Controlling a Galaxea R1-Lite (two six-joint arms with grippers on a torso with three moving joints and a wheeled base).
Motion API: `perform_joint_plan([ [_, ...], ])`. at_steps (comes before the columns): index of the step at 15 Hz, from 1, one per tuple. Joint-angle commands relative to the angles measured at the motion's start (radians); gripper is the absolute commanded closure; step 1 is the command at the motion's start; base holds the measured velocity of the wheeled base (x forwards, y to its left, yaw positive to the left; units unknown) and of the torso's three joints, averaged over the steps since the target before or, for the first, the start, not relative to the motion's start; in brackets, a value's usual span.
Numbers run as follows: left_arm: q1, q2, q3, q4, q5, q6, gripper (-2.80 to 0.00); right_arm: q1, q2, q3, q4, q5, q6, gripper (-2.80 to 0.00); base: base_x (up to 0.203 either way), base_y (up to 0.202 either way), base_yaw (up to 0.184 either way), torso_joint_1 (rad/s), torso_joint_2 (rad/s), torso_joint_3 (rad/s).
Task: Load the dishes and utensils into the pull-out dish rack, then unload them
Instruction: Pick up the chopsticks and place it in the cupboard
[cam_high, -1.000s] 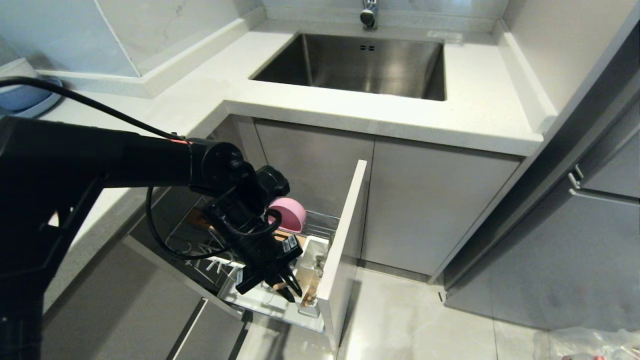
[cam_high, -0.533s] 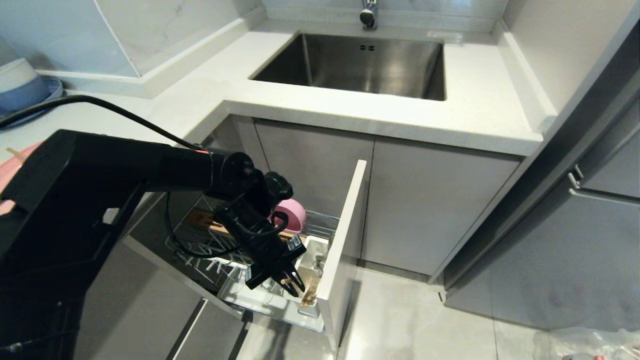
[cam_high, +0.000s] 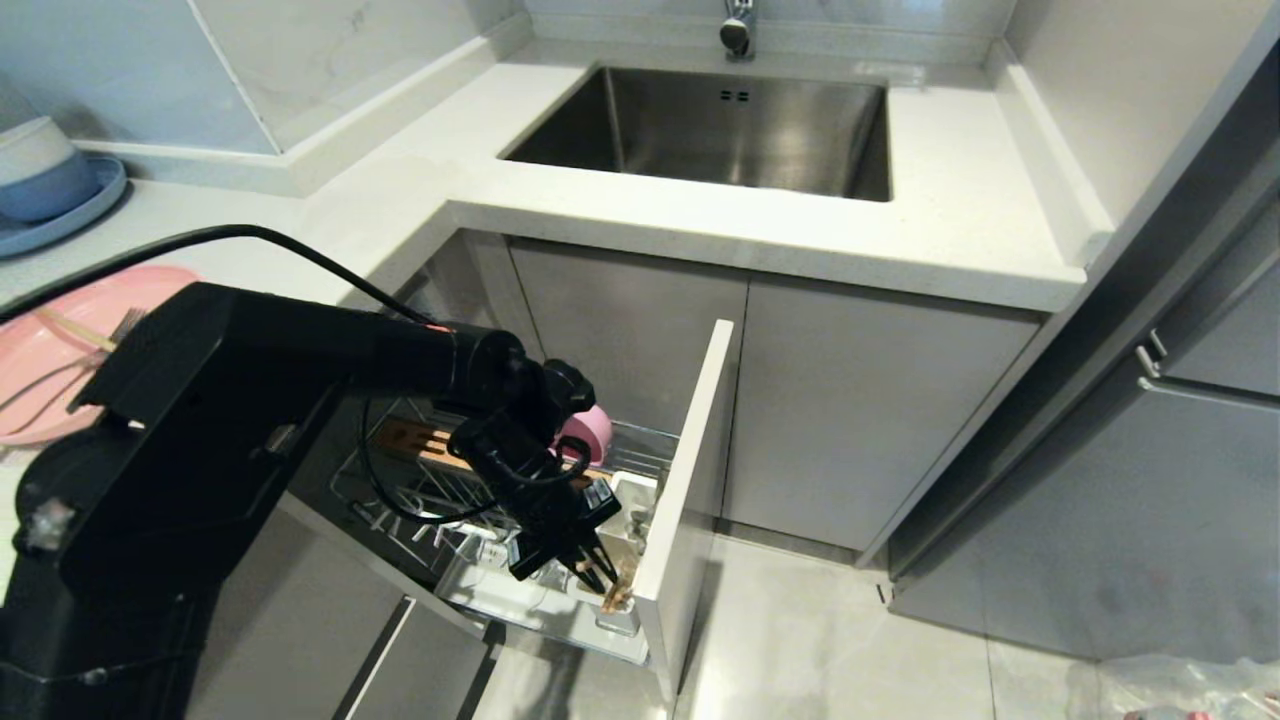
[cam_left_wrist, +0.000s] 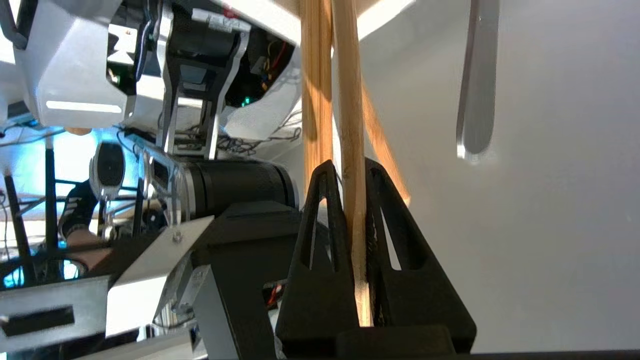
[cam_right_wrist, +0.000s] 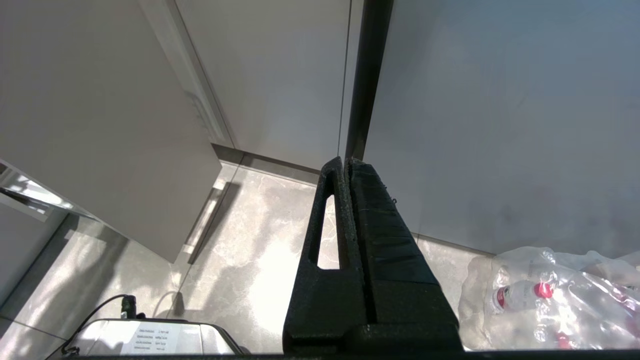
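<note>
Pink bowl is sitting matte and plain in the chrome wire rack, next to a light wooden strip and a white plastic utensil cup. The left gripper is showing up all black, and pale, light wood chopsticks are looking almost golden against it. A shiny grey metal fork handle is catching light. Over on the speckled white counter a pink plate is sitting near a blue plate with blue and white bowls.

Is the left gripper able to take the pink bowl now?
Probably not yet: the left gripper is shut on a chopstick, though the pink bowl sits close behind it.
</note>
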Motion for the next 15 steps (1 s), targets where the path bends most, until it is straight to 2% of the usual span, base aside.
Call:
perform_joint_plan([
  [1, 0.0, 0.017, 0.0, -0.002, 0.001, -0.004, 0.0, 0.0, 0.0, 0.0, 0.0, 0.001, 0.001, 0.0, 0.0, 0.0, 0.0, 0.0, 0.0, 0.0],
  [12, 0.002, 0.067, -0.03, -0.033, 0.002, -0.004, 0.0, 0.0, 0.0, 0.0, 0.0, 0.001, 0.001, 0.0, 0.0, 0.0, 0.0, 0.0, 0.0, 0.0],
  [15, 0.004, 0.056, -0.039, -0.029, 0.025, -0.007, 0.0, 0.0, 0.0, 0.0, 0.0, 0.001, -0.001, 0.0, 0.0, 0.0, 0.0, 0.0, 0.0, 0.0],
])
